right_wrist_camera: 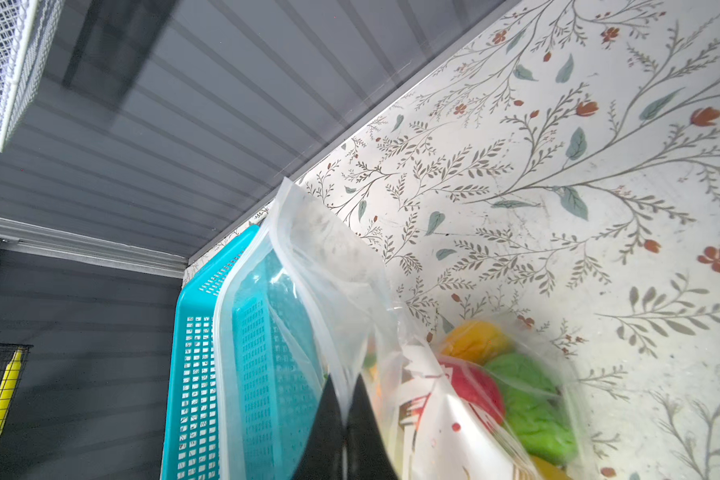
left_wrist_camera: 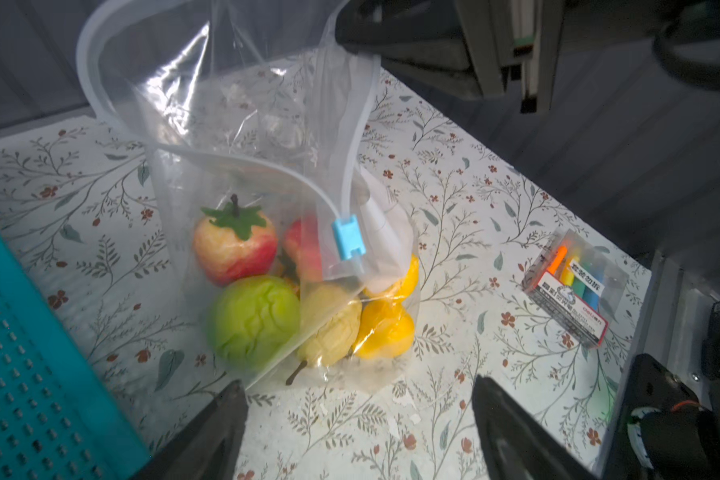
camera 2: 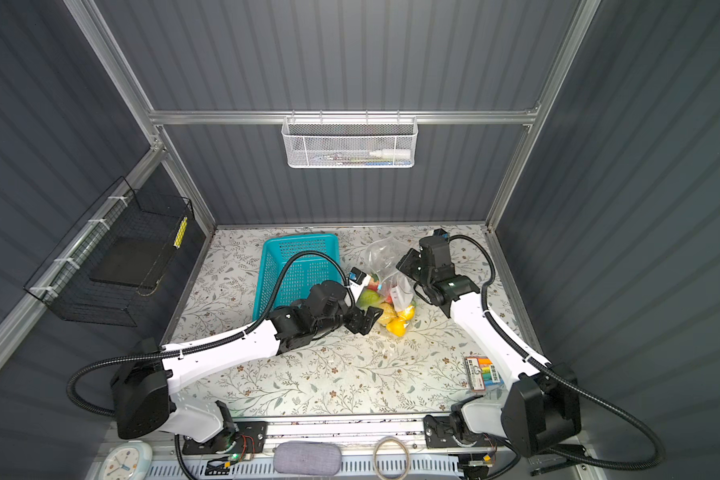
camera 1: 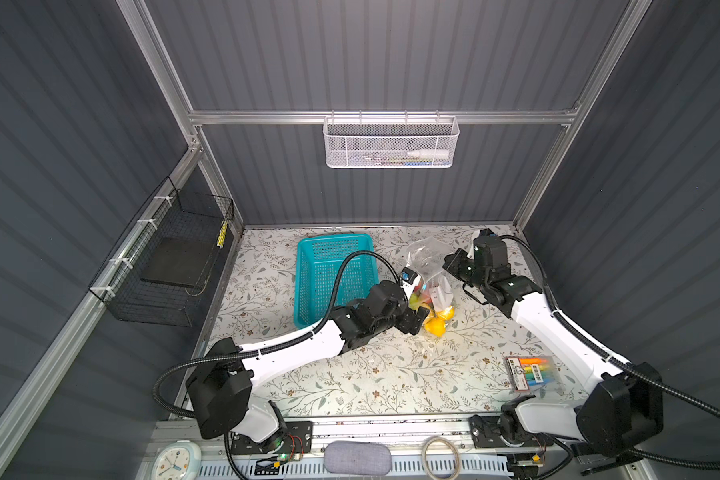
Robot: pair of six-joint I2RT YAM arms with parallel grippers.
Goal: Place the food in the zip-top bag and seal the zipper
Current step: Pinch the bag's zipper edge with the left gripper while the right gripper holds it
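Zip-top bag point(left_wrist_camera: 242, 124) stands on the table point(left_wrist_camera: 474, 199) beside the teal basket point(left_wrist_camera: 38, 374), food point(left_wrist_camera: 254, 320) inside, mouth unsealed. Right gripper point(right_wrist_camera: 344, 399) pinches its upper film, apparently to keep it upright and the slider point(left_wrist_camera: 347, 237) accessible. Left gripper point(left_wrist_camera: 358, 386) faces the bag's base, jaws wide and empty.

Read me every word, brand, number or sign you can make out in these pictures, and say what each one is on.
Nothing reads clearly.
marker pack: label with Chinese characters, too blurred to quote.
white label on the zip-top bag: red print, unreadable.
clock: numerals too small.
No other text is legible.
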